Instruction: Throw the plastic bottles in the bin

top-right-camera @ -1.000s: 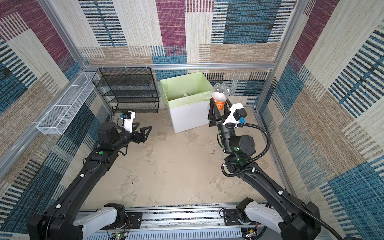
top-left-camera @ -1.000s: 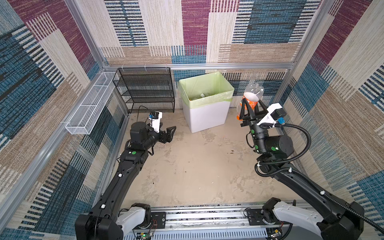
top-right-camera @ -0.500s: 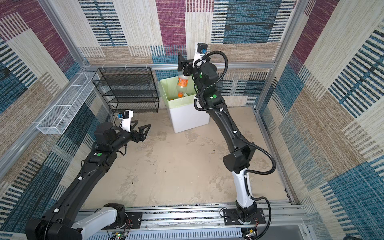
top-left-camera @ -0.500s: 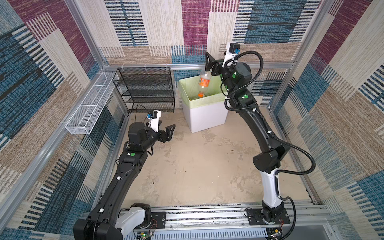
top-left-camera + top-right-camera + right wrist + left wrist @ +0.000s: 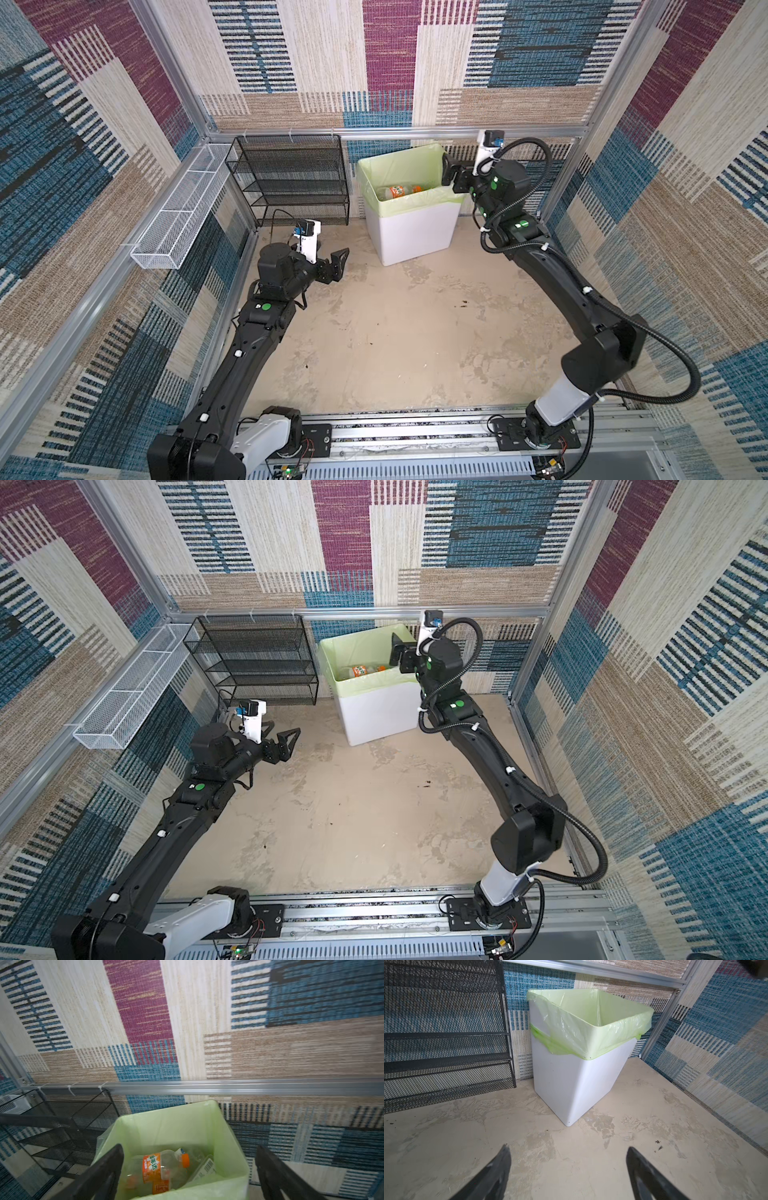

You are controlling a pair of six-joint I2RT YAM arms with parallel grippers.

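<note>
The bin [image 5: 411, 237] [image 5: 376, 715] is a tall white box lined with a pale green bag, standing against the back wall. An orange-labelled plastic bottle [image 5: 398, 192] [image 5: 360, 670] [image 5: 159, 1167] lies on its side inside, beside a clear bottle with a barcode label [image 5: 204, 1167]. My right gripper [image 5: 449, 174] [image 5: 397, 650] [image 5: 189, 1148] hangs open over the bin's right rim with nothing between its fingers. My left gripper [image 5: 338, 259] [image 5: 284, 729] [image 5: 568, 1148] is open and empty, low over the floor left of the bin [image 5: 560, 1088].
A black wire-mesh shelf rack [image 5: 291, 183] [image 5: 444, 1043] stands just left of the bin. A long white wire basket [image 5: 178, 220] hangs on the left wall. An aluminium rail [image 5: 228, 1086] runs along the back wall behind the bin.
My right arm swung from the right side up over the bin and opened. The orange-labelled bottle dropped from it and now lies in the bin. The left arm barely moved.
</note>
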